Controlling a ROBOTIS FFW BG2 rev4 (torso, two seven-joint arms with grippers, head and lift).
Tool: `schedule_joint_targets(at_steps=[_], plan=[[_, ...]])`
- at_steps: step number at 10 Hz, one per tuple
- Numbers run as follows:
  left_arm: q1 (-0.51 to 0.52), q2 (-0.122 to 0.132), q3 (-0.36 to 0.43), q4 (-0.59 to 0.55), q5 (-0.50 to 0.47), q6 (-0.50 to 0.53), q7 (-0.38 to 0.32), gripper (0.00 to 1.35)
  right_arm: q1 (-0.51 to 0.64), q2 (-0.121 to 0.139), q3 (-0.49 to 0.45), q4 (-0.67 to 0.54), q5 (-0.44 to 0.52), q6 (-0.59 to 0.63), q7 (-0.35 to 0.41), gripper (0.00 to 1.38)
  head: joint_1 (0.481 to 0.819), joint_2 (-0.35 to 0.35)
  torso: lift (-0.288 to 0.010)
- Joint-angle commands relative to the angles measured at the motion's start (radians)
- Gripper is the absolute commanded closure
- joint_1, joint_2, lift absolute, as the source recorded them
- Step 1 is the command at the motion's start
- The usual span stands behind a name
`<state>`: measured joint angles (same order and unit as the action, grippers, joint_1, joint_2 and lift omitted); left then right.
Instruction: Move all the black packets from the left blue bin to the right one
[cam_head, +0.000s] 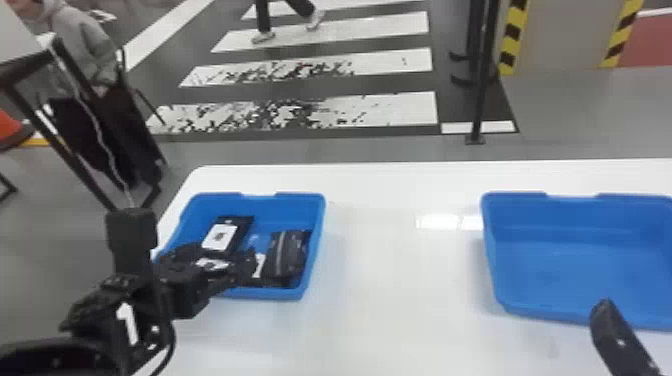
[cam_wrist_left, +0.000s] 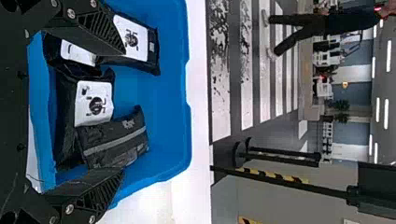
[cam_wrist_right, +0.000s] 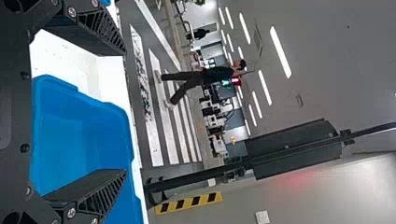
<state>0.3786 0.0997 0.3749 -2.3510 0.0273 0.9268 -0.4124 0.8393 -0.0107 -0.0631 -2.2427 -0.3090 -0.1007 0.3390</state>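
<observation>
Nearest, the right gripper (cam_head: 606, 311), black with flat fingers, is at the near side of the right blue bin (cam_head: 570, 314), a plastic tub; its jaws stand wide apart, with nothing gripped between them. To the left, the left gripper (cam_head: 225, 259), likewise black and flat-fingered, hangs over the near part of the left blue bin (cam_head: 314, 250), also plastic, its jaws spread and gripping nothing. All four black packets seen are in that left bin. Across the gap between the jaws, as the left wrist view shows, lie a glossy black packet with a white label (cam_wrist_left: 95, 105) and, partly on top of it toward the right, a dark packet with a grey stripe (cam_wrist_left: 114, 142). The left finger overlaps the view of a smaller-showing labelled packet (cam_wrist_left: 77, 53) near the left side; whether it touches is unclear. Farther back, at left, lies another white-labelled black packet (cam_wrist_left: 133, 39). Both bins sit on a glossy white table (cam_head: 390, 280); beyond it, the floor bears white stripes (cam_head: 370, 107).
</observation>
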Motion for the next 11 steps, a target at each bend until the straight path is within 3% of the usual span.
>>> schedule_joint_targets(at_steps=[1,3,6,9,11], plan=[[-0.077,0.025,-0.026,0.072,0.001,0.072,0.001,0.16,0.0,0.0,0.001,-0.002,0.0,0.0,0.0,0.13,0.695,0.232,-0.154],[-0.15,0.043,-0.04,0.146,0.011,0.114,0.0,0.16,0.0,0.0,0.003,-0.002,0.002,0.0,0.0,0.13,0.695,0.225,-0.154],[-0.288,0.104,-0.148,0.354,0.084,0.175,-0.037,0.16,0.0,0.0,0.003,0.001,0.0,0.0,0.0,0.13,0.695,0.199,-0.154],[-0.344,0.104,-0.173,0.428,0.056,0.21,-0.043,0.18,-0.002,0.0,0.005,0.001,0.0,0.0,0.0,0.13,0.695,0.142,-0.154],[-0.374,0.104,-0.181,0.484,0.036,0.219,-0.043,0.38,-0.002,0.002,0.005,0.003,-0.002,0.0,0.0,0.13,0.695,0.147,-0.154]])
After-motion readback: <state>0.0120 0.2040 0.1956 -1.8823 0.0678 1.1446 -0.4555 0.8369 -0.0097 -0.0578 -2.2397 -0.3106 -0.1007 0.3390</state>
